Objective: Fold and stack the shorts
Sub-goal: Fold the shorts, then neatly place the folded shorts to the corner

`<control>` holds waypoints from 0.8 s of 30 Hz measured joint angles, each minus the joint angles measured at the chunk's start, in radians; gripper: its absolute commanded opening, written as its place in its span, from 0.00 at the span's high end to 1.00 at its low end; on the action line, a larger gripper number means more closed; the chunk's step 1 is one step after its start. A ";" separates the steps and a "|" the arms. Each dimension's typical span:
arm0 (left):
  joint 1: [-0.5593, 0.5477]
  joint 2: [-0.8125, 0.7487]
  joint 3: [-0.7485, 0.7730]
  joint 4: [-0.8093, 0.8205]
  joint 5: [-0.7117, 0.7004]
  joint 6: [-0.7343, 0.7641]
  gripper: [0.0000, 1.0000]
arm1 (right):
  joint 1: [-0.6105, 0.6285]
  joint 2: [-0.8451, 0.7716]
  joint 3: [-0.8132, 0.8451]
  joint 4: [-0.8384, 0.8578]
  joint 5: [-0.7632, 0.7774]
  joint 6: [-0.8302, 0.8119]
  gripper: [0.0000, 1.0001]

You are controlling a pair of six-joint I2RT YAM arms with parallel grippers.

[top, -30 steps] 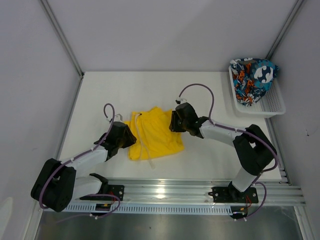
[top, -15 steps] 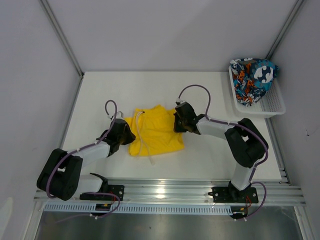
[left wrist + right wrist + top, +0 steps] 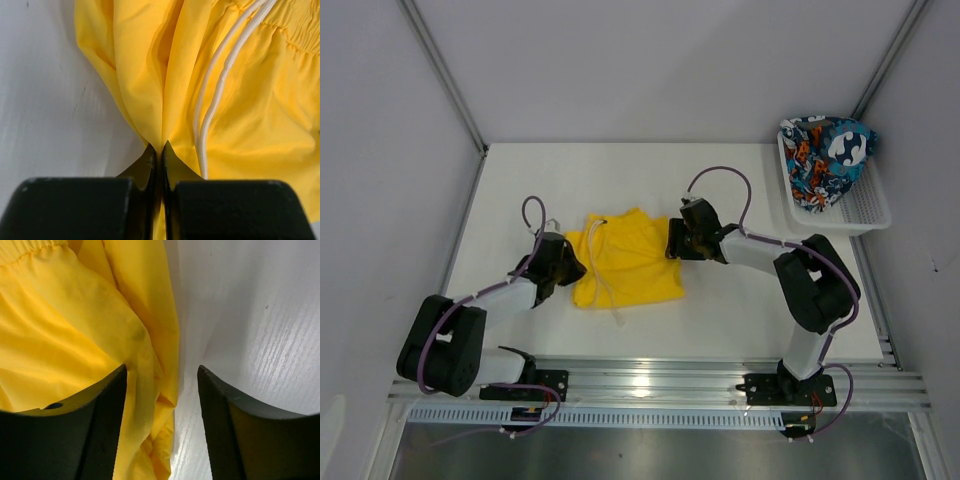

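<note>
Top external: yellow shorts [image 3: 625,262] lie on the table [image 3: 740,320] between both arms. Left end effector [image 3: 568,269] is clamped on their left edge. Right end effector [image 3: 673,241] gapes astride the right edge, gripping nothing. Printed shorts [image 3: 825,160] sit in the basket [image 3: 868,210], far right, nearer the right arm.

White table [image 3: 740,310] bears yellow shorts [image 3: 635,262]; mesh basket [image 3: 872,214].

A plain white tabletop [image 3: 620,180] sits inside pale grey walls [image 3: 650,60] joined by slim metal corner posts [image 3: 445,80]. An aluminium rail [image 3: 670,385] runs along its near edge, catching glare from overhead light.
</note>
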 measured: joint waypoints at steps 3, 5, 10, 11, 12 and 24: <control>0.004 0.003 0.035 -0.045 -0.014 0.006 0.96 | -0.005 -0.017 -0.001 -0.006 -0.023 0.004 0.27; 0.006 0.027 0.081 -0.085 -0.026 0.008 0.98 | -0.005 -0.043 -0.001 -0.015 -0.032 0.005 0.27; 0.034 0.163 0.230 -0.127 -0.026 0.016 1.00 | -0.006 -0.124 -0.001 -0.024 -0.047 0.004 0.26; 0.045 0.202 0.269 -0.141 -0.022 0.018 1.00 | -0.006 -0.137 -0.001 -0.023 -0.048 0.004 0.26; 0.057 0.241 0.308 -0.151 -0.018 0.024 1.00 | -0.008 -0.147 -0.001 -0.023 -0.050 0.004 0.26; 0.316 0.512 0.750 -0.330 0.022 0.077 0.27 | -0.017 -0.161 -0.032 -0.014 -0.089 0.006 0.26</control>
